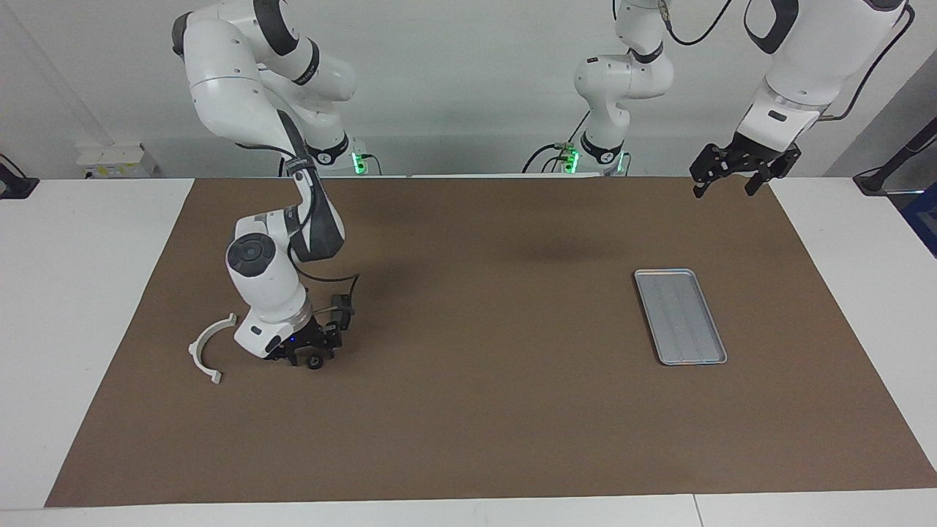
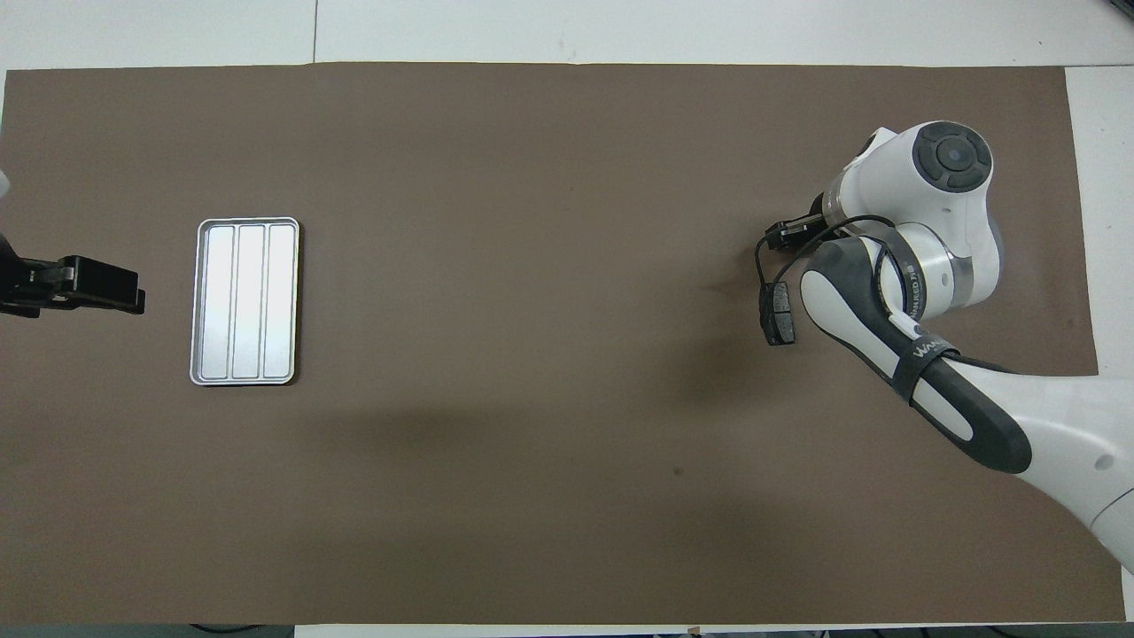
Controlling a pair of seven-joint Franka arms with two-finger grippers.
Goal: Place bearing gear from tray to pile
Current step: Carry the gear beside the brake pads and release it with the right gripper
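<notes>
**A:** Status check, where's everything at?

**B:** Right gripper (image 1: 306,359) is down on the brown mat (image 1: 468,410), just beside the white plastic arc (image 1: 208,345). There's a small dark round thing (image 1: 315,362) at my fingertips, probably the gear, but I can't tell if I'm gripping it.

**A:** And the other arm?

**B:** Left gripper (image 1: 721,187) waits up in the air, fingers spread, holding nothing. Tray (image 1: 679,315) sits bare toward the left arm's end of the table.

right claw (image 1: 301,359) low, left claw (image 1: 736,176) raised
</notes>
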